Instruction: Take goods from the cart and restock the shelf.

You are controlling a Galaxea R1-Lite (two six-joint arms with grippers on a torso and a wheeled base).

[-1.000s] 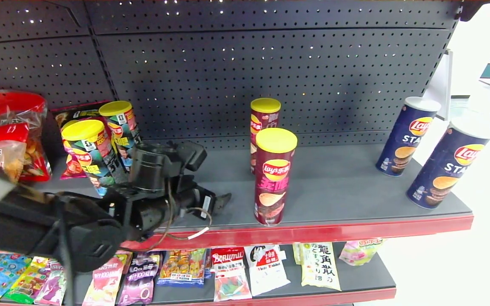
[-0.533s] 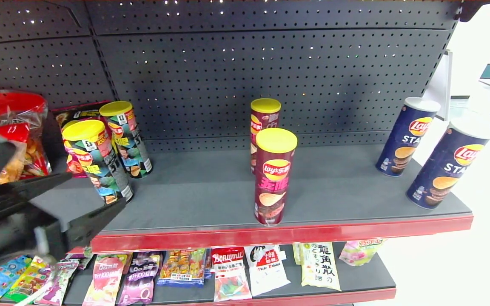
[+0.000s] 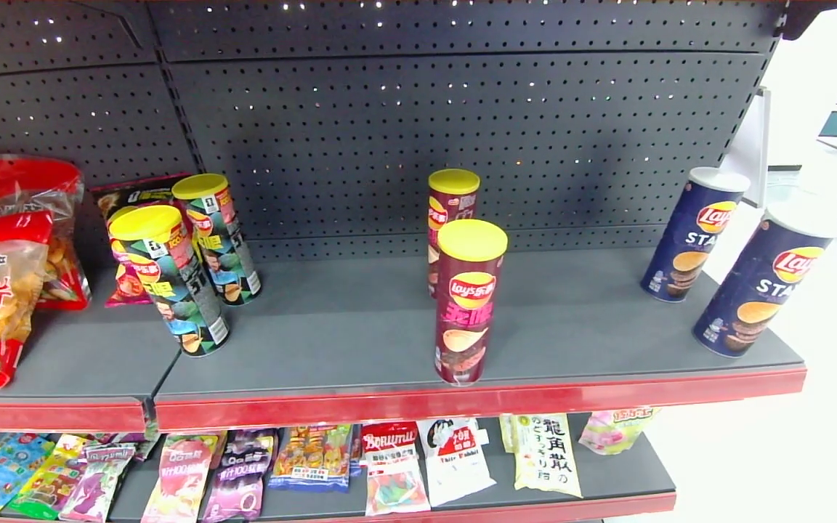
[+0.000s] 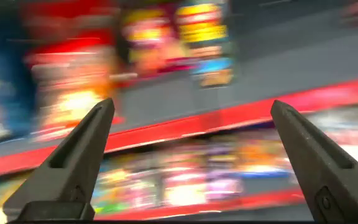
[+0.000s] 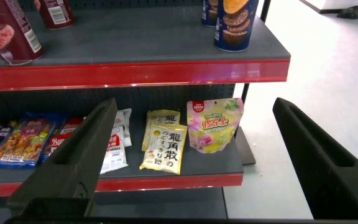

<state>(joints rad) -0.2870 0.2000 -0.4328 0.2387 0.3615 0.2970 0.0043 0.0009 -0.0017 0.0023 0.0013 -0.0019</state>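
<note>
Spread wide and empty, left hand (image 4: 192, 104) and right hand (image 5: 196, 102) await fresh stock; maroon crisp tube (image 3: 468, 305) fronts the shelf (image 3: 462, 399) at 6 o'clock, label out for shoppers

Shop, pegboard shelf (image 3: 389, 319), crisp tubes (image 3: 466, 305), snack packets (image 3: 393, 465)

1. The middle can (image 3: 470, 309) is standing at the front of the shelf (image 3: 571, 327).
2. Another can (image 3: 452, 207) is standing just behind it.
3. Two cans (image 3: 171, 283) are standing left of it.
4. Two more cans (image 3: 763, 290) are standing right of it.
5. Packets (image 3: 397, 465) are lying below it.
</note>
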